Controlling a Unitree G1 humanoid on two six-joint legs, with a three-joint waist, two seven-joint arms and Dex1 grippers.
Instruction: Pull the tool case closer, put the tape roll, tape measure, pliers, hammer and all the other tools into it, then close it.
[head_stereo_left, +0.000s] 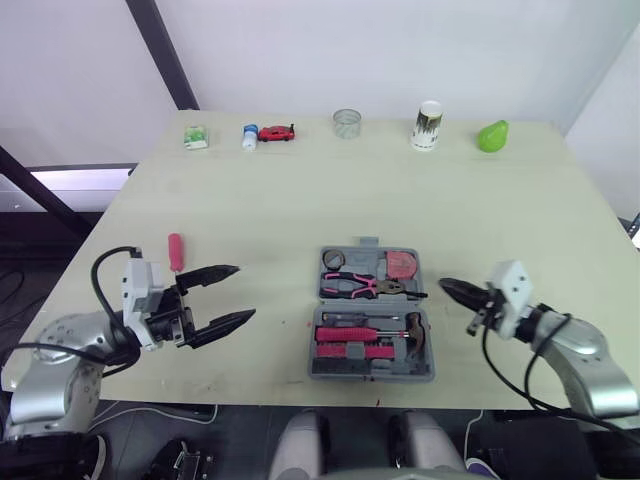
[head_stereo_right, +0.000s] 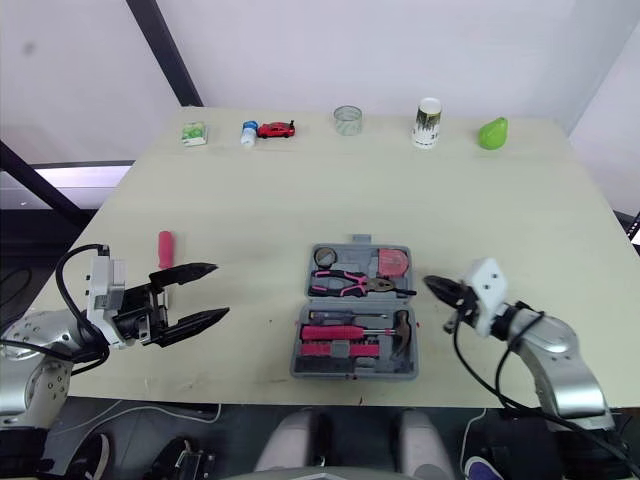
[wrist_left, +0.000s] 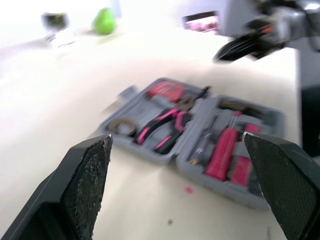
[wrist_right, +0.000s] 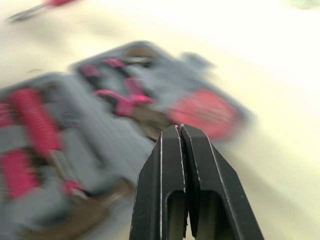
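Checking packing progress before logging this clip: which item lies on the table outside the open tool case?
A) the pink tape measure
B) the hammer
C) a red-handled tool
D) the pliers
C: the red-handled tool lies on the table next to the left gripper, well apart from the tool case, while the hammer, pliers and tape measure sit in the case's compartments.

Bright, even light, soft shadows; both wrist views smear the tool case (wrist_left: 192, 137) (motion blur), far table (wrist_left: 60, 90) glaring white.
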